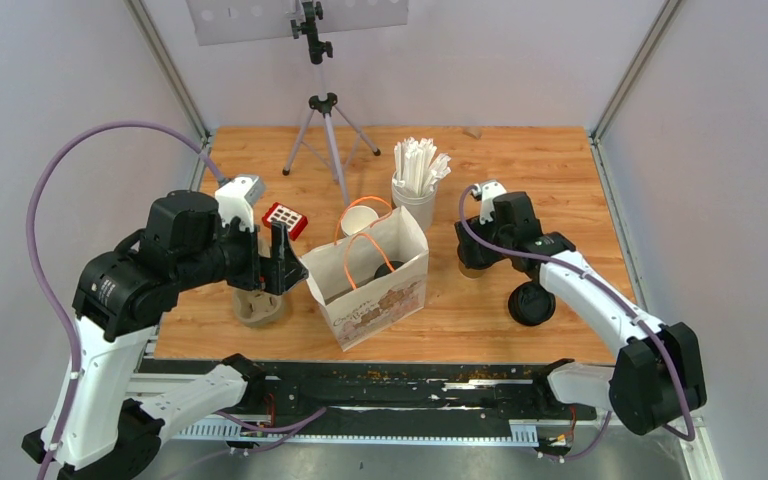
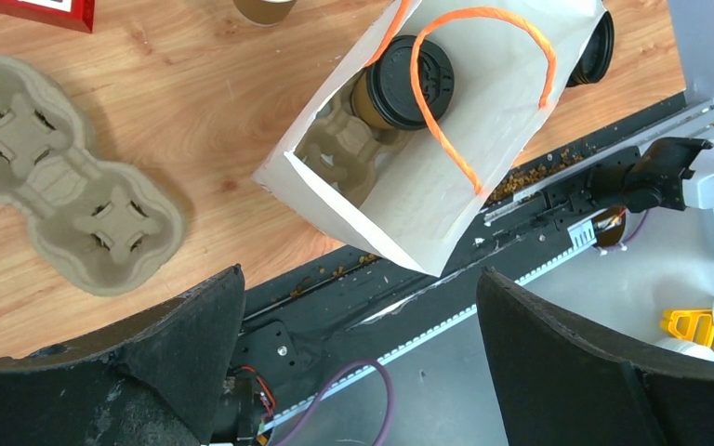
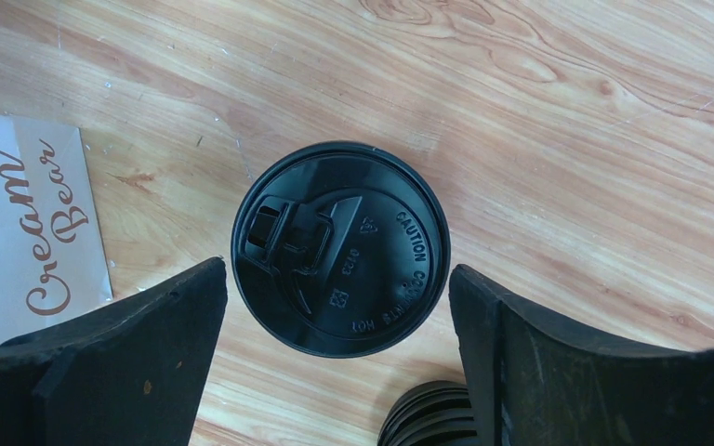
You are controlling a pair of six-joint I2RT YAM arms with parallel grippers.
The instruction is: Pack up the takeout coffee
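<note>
- We are seeing the right gripper (image 3: 335,279) hanging with fingers wide astride a takeout cup capped by a round black plastic lid (image 3: 339,249) on the wooden table (image 3: 567,93), touching nothing.
- The left gripper (image 2: 361,279) is hovering wide and empty.
- We are judging the risks: a squeeze on the lid alone may pop it off, and the pile of bare black lids (image 3: 428,420) just beside one finger may get knocked.
- The left wrist view is showing inside the white paper bag (image 2: 446,186), where a second lidded cup (image 2: 407,82) is sitting in a pulp carrier (image 2: 339,149).

Left tool (image 2: 358,283), right tool (image 3: 337,271): both spread.
</note>
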